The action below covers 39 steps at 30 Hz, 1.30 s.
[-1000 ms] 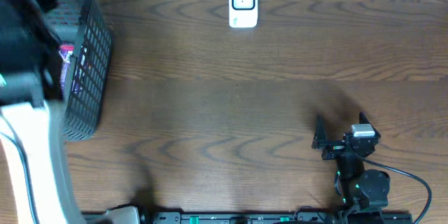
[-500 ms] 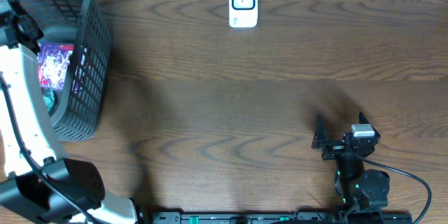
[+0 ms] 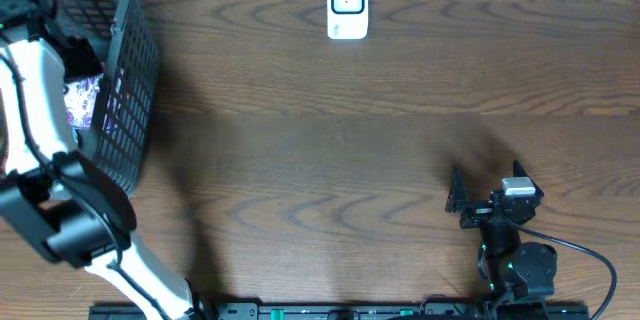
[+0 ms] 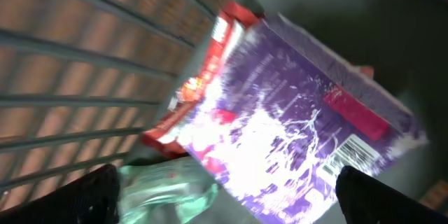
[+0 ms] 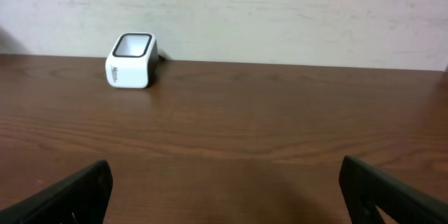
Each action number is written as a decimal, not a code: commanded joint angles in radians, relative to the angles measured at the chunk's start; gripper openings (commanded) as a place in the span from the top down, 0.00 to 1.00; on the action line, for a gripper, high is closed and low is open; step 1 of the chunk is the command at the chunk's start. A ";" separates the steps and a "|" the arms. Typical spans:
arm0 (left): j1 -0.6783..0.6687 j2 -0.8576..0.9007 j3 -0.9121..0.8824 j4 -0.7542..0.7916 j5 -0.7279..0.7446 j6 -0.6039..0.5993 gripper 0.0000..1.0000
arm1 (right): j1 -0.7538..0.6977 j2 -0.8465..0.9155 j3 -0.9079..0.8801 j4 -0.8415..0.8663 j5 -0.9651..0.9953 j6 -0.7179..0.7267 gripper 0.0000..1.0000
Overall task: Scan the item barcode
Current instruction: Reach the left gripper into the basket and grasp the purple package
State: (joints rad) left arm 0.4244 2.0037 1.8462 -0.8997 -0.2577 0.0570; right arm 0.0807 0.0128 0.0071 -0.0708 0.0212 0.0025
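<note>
Left arm (image 3: 30, 70) moved into basket (image 3: 135, 70) — left fingers (image 4: 87, 196) spread wide above purple box (image 4: 294, 133), holding nothing; right fingers (image 5: 77, 192) spread too.

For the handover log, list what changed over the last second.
The left arm swung in over the basket, its open end effector now above the purple package; nothing grasped. The basket, scanner and right arm stayed put.

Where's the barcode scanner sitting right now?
The white scanner stands at the far edge of the table, midway across in the overhead view, well right of the black basket; the right wrist view shows it by the wall.
</note>
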 commanded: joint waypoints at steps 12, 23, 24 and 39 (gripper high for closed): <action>0.001 0.184 0.007 0.030 0.100 0.048 0.04 | -0.002 -0.005 -0.002 -0.004 -0.001 -0.011 0.01; 0.001 0.249 0.005 -0.006 0.101 0.066 0.88 | -0.002 -0.005 -0.002 -0.004 -0.001 -0.011 0.01; 0.001 0.243 0.005 -0.013 0.101 0.066 0.93 | -0.002 -0.005 -0.002 -0.004 -0.001 -0.011 0.01; 0.001 -0.248 0.019 0.155 0.101 -0.175 0.93 | -0.002 -0.005 -0.002 -0.004 -0.001 -0.011 0.01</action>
State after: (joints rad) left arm 0.4191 1.8896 1.8481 -0.7647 -0.1551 -0.0628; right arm 0.0807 0.0124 0.0071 -0.0704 0.0212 0.0025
